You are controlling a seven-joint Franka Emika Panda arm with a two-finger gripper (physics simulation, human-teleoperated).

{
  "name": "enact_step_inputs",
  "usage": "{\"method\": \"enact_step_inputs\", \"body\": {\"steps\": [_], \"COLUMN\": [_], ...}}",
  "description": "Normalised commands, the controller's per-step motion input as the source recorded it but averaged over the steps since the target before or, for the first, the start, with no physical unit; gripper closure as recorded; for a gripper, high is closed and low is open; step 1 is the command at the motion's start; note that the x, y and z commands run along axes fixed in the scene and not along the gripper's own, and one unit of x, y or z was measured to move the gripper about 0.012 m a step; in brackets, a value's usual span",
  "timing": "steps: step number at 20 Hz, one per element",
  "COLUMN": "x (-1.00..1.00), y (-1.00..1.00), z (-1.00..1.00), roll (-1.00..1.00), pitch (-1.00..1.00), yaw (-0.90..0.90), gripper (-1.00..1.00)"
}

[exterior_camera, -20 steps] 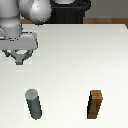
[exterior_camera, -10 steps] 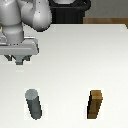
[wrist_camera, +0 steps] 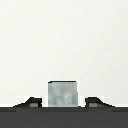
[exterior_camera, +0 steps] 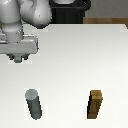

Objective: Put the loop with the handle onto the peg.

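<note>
We see the arm at the far left of the exterior view, its gripper (exterior_camera: 19,59) hanging over the white table (exterior_camera: 75,60). From this side the fingers are hard to make out below the grey hand.

In the wrist view the two dark fingertips (wrist_camera: 31,103) stand apart on either side of a pale grey block-like piece (wrist_camera: 63,94). We take this to be the handle of the loop with the handle, held between the fingers, though the ring itself does not show in either picture, so we cannot be sure. The fingertips seem to stand a little off the sides of the grey piece, and we cannot tell whether they press on it or only flank it. Beyond it the wrist view shows bare white table only.

The peg (exterior_camera: 34,103) stands upright on the near left part of the table in the exterior view, nearer than the gripper and slightly to its right. It is well apart from the gripper, and nothing sits on it.

A brown wooden block (exterior_camera: 96,105) stands upright on the near right, level with the peg and well apart from it. We see no containers on the table.

At the far edge a dark object (exterior_camera: 70,10) sits behind the table, partly cut off.
</note>
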Motion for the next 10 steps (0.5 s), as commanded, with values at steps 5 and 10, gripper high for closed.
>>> {"method": "enact_step_inputs", "body": {"steps": [5,10], "x": [0.0,0.0], "y": [0.0,0.0], "z": [1.0,0.8], "roll": [0.0,0.0], "pitch": [0.0,0.0], "yaw": [0.0,0.0], "gripper": [1.0,1.0]}}
